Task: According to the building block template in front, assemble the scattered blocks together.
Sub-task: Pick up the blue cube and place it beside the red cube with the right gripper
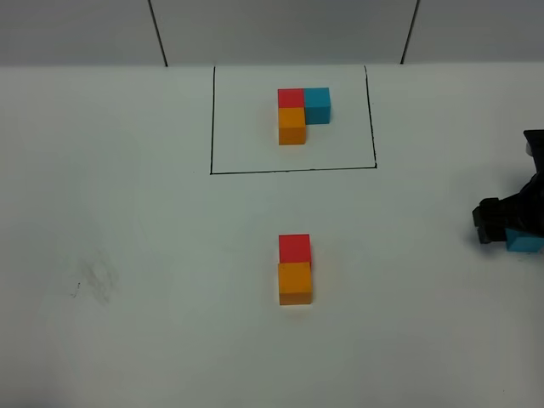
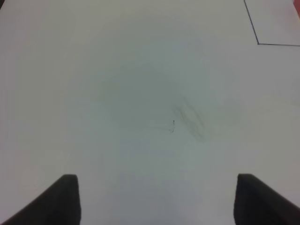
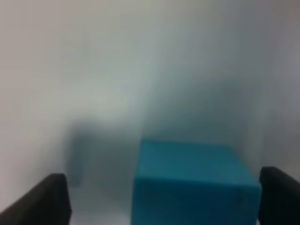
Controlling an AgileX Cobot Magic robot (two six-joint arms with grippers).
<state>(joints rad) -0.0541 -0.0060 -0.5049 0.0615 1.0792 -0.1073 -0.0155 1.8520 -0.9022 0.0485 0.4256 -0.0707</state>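
Observation:
The building block template (image 1: 299, 112), an L of red, blue and orange cubes, lies inside a black drawn rectangle at the back. Of the scattered blocks, the red cube (image 1: 294, 248) and the orange cube (image 1: 295, 282) sit touching in the middle of the table. The light blue cube (image 1: 524, 241) sits at the far right edge. My right gripper (image 1: 503, 223) is low over it. In the right wrist view the gripper (image 3: 165, 178) is open, with the blue cube (image 3: 197, 183) between the fingers and nearer one of them. My left gripper (image 2: 157, 180) is open and empty over bare table.
The black rectangle line (image 1: 289, 170) runs in front of the template; one corner of it shows in the left wrist view (image 2: 258, 43). A faint grey smudge (image 1: 93, 285) marks the white table at the left, also in the left wrist view (image 2: 187, 119).

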